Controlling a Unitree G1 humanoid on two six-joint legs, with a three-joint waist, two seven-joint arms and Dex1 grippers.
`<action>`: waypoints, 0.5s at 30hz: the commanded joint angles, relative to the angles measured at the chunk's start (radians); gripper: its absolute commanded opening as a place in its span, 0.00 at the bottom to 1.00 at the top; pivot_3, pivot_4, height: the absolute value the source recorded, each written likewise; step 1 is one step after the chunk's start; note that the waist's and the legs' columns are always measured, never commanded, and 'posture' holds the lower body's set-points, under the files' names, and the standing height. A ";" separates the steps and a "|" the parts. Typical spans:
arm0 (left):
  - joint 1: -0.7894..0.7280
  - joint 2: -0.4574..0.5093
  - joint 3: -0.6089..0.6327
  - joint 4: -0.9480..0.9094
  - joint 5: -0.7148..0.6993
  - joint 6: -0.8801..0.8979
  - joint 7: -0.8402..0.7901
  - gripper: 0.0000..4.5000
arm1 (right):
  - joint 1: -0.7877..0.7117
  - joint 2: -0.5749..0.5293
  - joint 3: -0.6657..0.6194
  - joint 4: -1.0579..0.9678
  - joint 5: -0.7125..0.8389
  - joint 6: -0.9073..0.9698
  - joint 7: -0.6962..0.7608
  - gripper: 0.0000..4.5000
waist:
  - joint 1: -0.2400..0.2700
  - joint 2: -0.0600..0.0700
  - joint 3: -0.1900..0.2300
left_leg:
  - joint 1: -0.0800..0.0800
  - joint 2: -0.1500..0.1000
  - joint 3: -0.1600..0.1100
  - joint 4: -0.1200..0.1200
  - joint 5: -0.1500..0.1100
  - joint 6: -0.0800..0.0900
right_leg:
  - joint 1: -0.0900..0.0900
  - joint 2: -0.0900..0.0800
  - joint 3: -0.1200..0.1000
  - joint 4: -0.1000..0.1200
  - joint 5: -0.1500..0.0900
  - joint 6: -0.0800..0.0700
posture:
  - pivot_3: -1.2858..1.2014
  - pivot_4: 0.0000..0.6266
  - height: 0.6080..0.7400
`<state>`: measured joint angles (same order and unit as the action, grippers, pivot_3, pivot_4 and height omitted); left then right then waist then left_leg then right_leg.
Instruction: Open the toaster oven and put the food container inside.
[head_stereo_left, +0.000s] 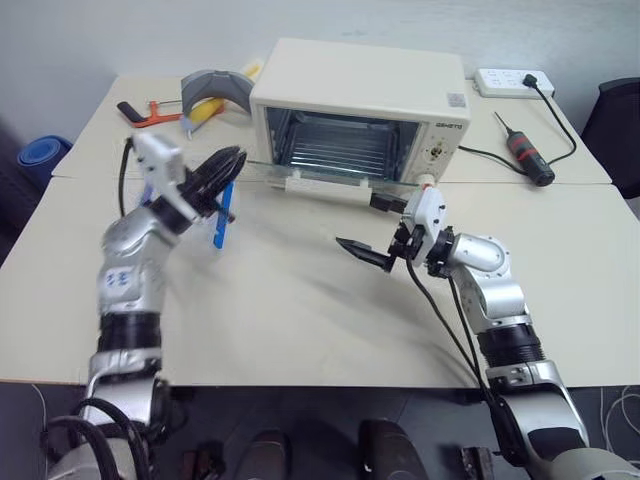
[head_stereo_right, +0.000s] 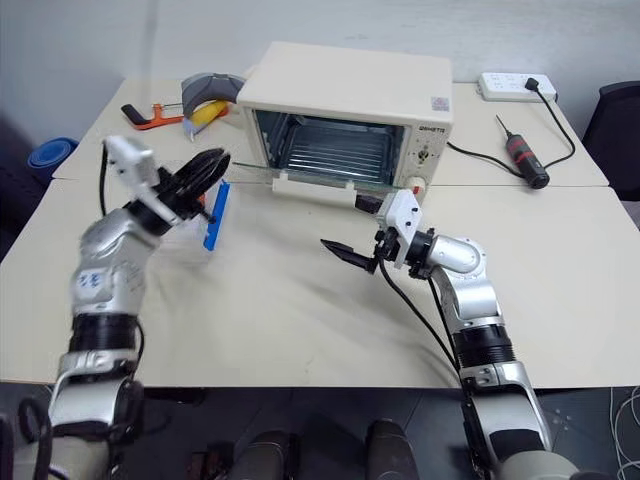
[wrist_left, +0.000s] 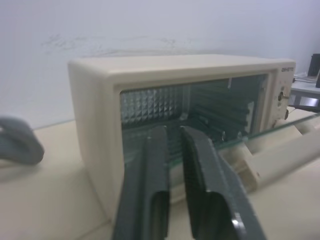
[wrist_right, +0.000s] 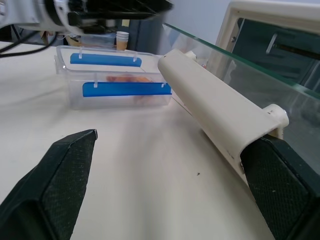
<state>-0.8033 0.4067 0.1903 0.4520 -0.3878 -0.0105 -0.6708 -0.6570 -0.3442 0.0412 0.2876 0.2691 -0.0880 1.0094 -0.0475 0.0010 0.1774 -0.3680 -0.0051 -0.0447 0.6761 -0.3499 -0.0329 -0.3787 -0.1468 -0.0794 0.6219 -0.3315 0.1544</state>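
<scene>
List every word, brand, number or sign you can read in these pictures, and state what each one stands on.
Nothing can be read for certain.
Toaster oven: a short dark brand word at the top of its control panel, too small to read.
Small grey label on the oven's top: too small to read.
Food container: no lettering seen.

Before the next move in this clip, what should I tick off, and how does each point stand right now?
1. Oven door open: ok, it is dropped down flat.
2. Rack free: ok, nothing shows on it.
3. Food box gripped: not ok. The left gripper has its fingers shut with nothing between them, and the box sits on the table.
4. Way into the oven free: not ok. The open right gripper sits right by the door handle.
5. Box latches closed: cannot tell.
</scene>
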 joint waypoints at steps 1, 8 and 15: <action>-0.102 -0.020 0.013 0.162 0.078 -0.130 0.100 0.01 | -0.017 0.006 0.001 -0.031 0.008 -0.032 0.001 1.00 | -0.003 0.000 0.000 | 0.000 0.000 0.000 0.000 0.000 0.000 | 0.000 0.000 -0.001 0.000 0.000 0.000 | 0.52 0.24 1.00; -0.174 -0.079 0.042 0.298 0.067 -0.201 0.101 0.01 | 0.001 -0.003 -0.007 -0.048 0.005 -0.027 -0.011 1.00 | -0.006 0.000 0.000 | 0.000 0.000 0.000 0.001 0.000 0.000 | 0.000 -0.001 -0.001 0.001 0.000 0.000 | 0.52 0.24 1.00; -0.212 -0.060 0.008 0.404 0.103 -0.167 0.016 0.01 | 0.026 -0.019 -0.013 -0.078 0.006 -0.020 -0.020 1.00 | -0.001 -0.001 0.000 | -0.001 0.000 0.000 0.002 0.000 0.000 | 0.000 -0.001 -0.001 0.001 0.000 0.000 | 0.52 0.24 1.00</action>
<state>-0.9861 0.3410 0.1970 0.8520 -0.2752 -0.1834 -0.6261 -0.6283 -0.3512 0.0388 0.2739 0.2644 -0.0896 0.9909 -0.0487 0.0005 0.1777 -0.3693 -0.0054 -0.0452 0.6789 -0.3499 -0.0328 -0.3787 -0.1478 -0.0806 0.6233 -0.3314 0.1545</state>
